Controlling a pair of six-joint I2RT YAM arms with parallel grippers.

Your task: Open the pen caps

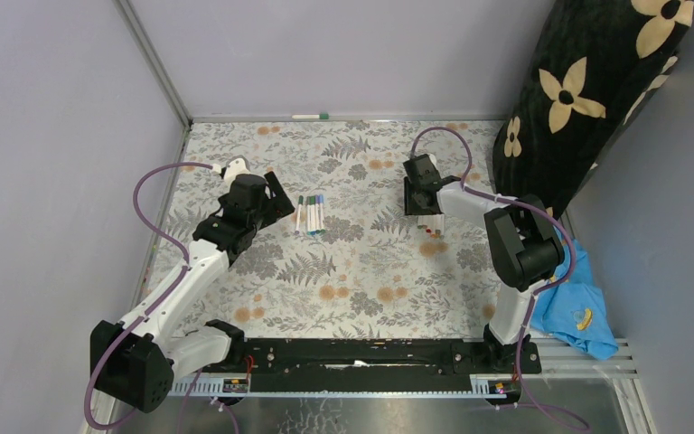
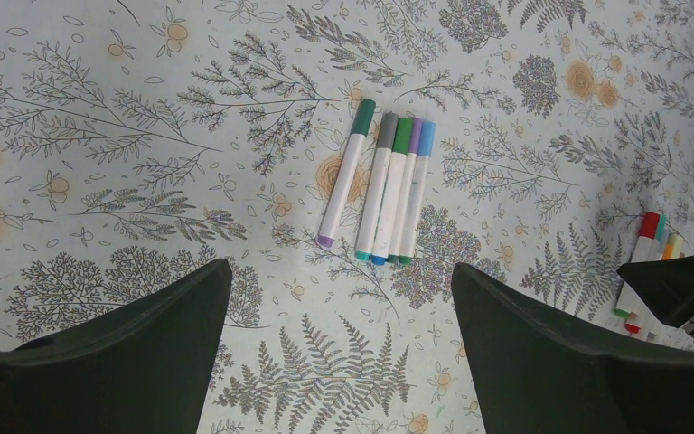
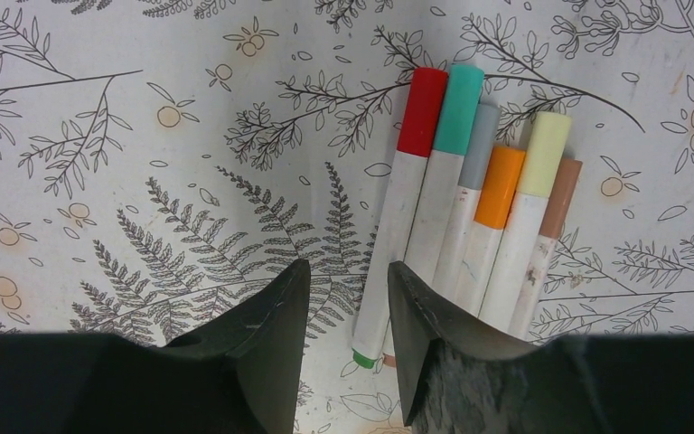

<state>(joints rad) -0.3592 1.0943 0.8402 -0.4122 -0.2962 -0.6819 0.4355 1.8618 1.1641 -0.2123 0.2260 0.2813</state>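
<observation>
My arms: white links, black joint housings, purple cables looping along each; gripper fingers (image 2: 542,362) are matte black wedges.

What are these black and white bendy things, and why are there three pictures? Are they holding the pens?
They are two robot arms, each ending in a two-finger pincher called a gripper. One picture looks down from above on the flowery table. The other two come from small cameras on each wrist, so you see that arm's own dark fingers at the bottom. The left gripper is wide open above one bunch of pens. The right gripper is a little open right by the other bunch of pens, with red, teal, grey, orange, yellow and brown caps. Nothing is held yet, and every cap you can see is on.
</observation>
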